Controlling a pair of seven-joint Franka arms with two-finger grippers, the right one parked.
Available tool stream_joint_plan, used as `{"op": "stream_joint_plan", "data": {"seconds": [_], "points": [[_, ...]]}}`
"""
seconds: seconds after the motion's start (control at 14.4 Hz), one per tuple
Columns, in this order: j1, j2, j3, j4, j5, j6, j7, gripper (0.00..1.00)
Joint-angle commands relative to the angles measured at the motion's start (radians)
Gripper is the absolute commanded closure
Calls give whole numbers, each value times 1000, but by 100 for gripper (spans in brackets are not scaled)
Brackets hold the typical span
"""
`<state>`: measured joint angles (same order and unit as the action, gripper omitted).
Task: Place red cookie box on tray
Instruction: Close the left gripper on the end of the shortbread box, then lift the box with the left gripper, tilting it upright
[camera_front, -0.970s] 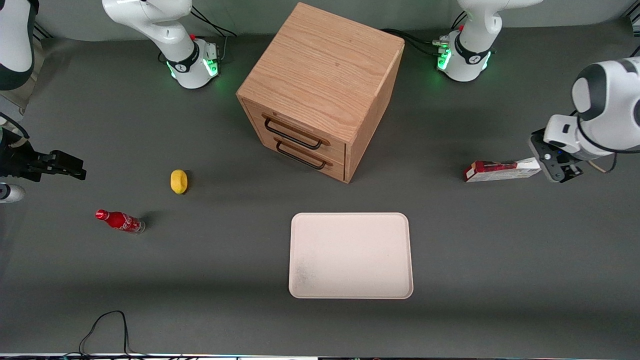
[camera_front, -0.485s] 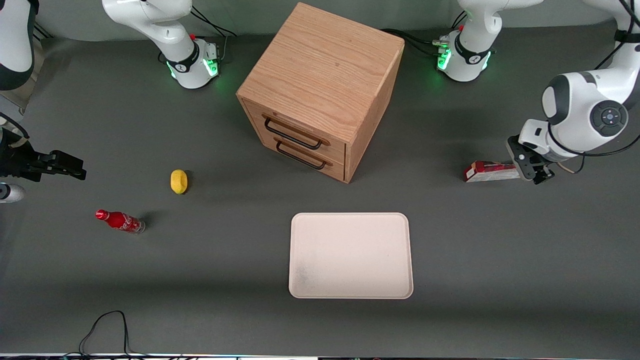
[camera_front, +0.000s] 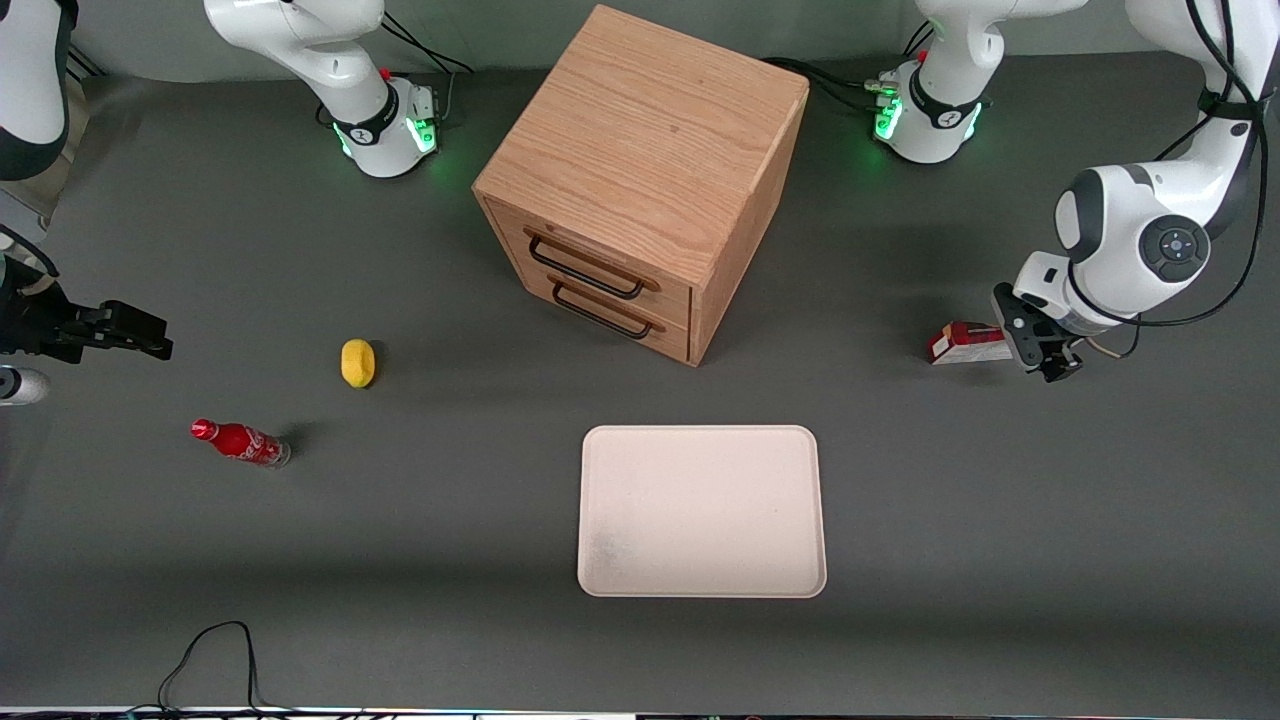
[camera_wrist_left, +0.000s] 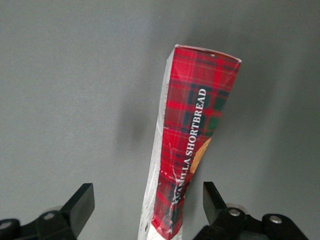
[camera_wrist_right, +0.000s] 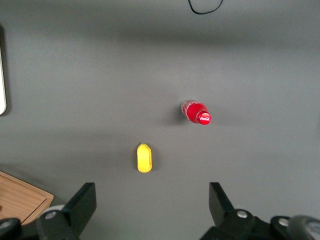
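On the table, from the parked arm's end, a red soda bottle (camera_front: 240, 442) lies near a yellow lemon (camera_front: 357, 362). The wooden drawer cabinet (camera_front: 640, 180) stands in the middle, and the tray (camera_front: 701, 511) lies nearer the camera. The red cookie box (camera_front: 965, 342) lies on the table toward the working arm's end. The gripper (camera_front: 1040, 350) is over it, with fingers (camera_wrist_left: 80, 205) apart on both sides of the box.

Gripper (camera_wrist_left: 148, 210) hangs over the box (camera_wrist_left: 192, 145), fingers (camera_wrist_left: 82, 202) spread wide, one on each side and neither touching it. The red tartan box lies on the grey table (camera_wrist_left: 65, 90), "SHORTBREAD" lettering running along its length.
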<state>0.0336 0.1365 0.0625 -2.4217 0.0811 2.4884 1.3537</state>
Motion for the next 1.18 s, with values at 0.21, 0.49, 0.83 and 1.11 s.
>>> {"op": "stream_joint_plan", "data": {"seconds": [0.21,0.49,0.83,1.11], "points": [[-1,-11,11,-27,-21,21,30,100],[-4,-6,11,-19,-18,17,31,100],[-4,-26,13,22,-24,-40,-23,100],[-9,-54,8,254,-27,-380,-174,100]]}}
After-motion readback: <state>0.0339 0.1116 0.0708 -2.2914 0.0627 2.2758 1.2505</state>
